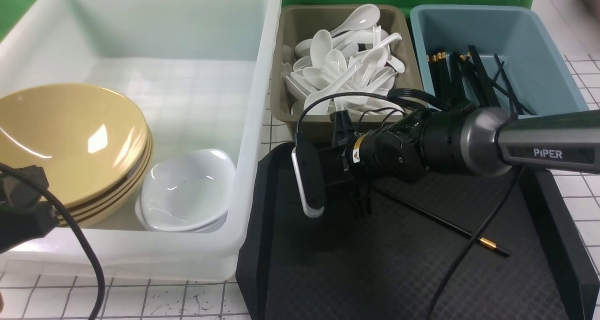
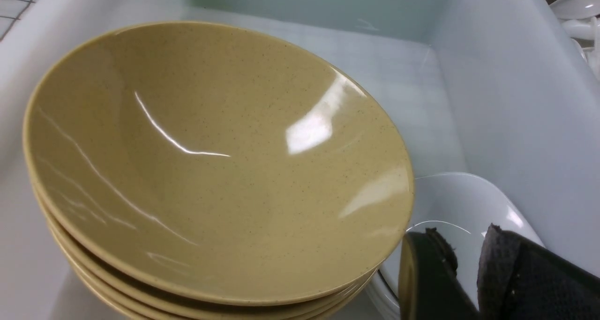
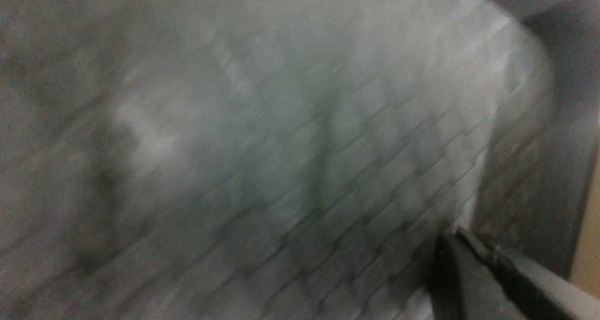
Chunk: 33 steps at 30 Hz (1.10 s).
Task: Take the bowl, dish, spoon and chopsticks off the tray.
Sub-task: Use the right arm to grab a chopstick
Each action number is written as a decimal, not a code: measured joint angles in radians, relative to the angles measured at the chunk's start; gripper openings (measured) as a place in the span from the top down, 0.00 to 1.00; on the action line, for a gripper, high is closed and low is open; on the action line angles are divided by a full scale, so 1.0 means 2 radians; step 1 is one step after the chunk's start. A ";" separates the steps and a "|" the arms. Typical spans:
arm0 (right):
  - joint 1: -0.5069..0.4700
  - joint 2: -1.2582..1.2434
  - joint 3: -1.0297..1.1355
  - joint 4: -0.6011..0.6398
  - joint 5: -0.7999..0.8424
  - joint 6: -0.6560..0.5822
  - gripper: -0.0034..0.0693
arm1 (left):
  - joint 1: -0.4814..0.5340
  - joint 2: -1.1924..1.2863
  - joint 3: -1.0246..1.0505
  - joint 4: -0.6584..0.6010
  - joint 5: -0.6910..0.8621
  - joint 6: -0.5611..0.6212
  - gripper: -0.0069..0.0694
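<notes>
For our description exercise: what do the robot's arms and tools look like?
The right arm is a dark grey tube lettered PIPER in white, with a rounded silver joint, a black wrist with a yellow band, and looping black cables. The right tool is black. The left arm shows only a black block and a thick black cable. The left tool has black fingers with textured pads.

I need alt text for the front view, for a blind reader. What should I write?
The right arm reaches across a black tray, its hand low beside one black chopstick lying there. Left of it, a white tub holds stacked yellow bowls and white dishes; a tan bin of spoons and a blue bin of chopsticks stand behind.
</notes>
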 joint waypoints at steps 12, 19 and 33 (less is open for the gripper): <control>0.008 -0.069 0.007 -0.003 0.067 0.086 0.89 | 0.000 0.000 0.000 -0.002 0.000 0.000 0.74; 0.005 -0.028 0.007 -0.003 0.005 0.111 0.89 | 0.000 0.000 0.000 -0.002 0.000 0.000 0.74; -0.014 -0.014 0.007 -0.006 -0.028 0.132 0.89 | 0.000 0.000 0.000 -0.002 0.001 0.000 0.74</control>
